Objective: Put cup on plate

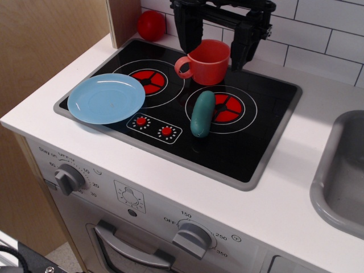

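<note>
Your claw point(216, 50) hangs from above with its black fingers spread wide, released, hovering above the red-orange cup point(207, 62) on the stovetop point(261, 136). The light blue plate point(106, 98) lies down-left of it, a teal oblong toy point(202, 114) just below, a red ball point(151, 25) up-left.

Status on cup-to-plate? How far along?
Done: the black gripper has its fingers above the red-orange plastic cup at the back of the toy stove top. In hand: the grasp; the cup is not yet lifted or gripped. Left: carry it to the empty round light blue plate at the front left and release.
</note>
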### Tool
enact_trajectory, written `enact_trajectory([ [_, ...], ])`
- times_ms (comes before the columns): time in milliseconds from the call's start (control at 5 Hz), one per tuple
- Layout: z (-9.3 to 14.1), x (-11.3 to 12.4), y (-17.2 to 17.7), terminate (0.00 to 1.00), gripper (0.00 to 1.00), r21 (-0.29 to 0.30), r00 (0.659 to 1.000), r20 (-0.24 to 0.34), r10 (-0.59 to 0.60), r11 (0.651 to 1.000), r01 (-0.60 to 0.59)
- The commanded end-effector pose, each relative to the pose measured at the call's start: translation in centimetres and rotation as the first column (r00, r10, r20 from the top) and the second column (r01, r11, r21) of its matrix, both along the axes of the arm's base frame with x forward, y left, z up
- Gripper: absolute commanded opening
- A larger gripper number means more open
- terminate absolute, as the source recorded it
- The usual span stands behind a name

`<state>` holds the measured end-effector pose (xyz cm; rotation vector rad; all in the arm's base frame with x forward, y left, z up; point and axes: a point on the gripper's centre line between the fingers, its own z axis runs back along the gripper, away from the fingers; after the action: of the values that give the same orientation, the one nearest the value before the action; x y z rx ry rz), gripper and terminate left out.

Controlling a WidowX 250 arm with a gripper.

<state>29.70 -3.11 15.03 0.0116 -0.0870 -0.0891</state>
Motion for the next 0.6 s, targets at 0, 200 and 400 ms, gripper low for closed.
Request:
enact_trajectory([
  [0, 0.0, 0.0, 0.0, 0.0, 1.0, 0.0, 1.0, 0.0, 0.0, 1.0, 0.0],
  [200, 0.3, 0.5, 3.6, 0.0, 1.0, 0.054, 0.992, 0.031, -0.122, 0.991, 0.12],
  [400, 0.9, 0.9, 7.0, 0.0, 1.0, 0.044, 0.984, 0.075, -0.16, 0.987, 0.157],
])
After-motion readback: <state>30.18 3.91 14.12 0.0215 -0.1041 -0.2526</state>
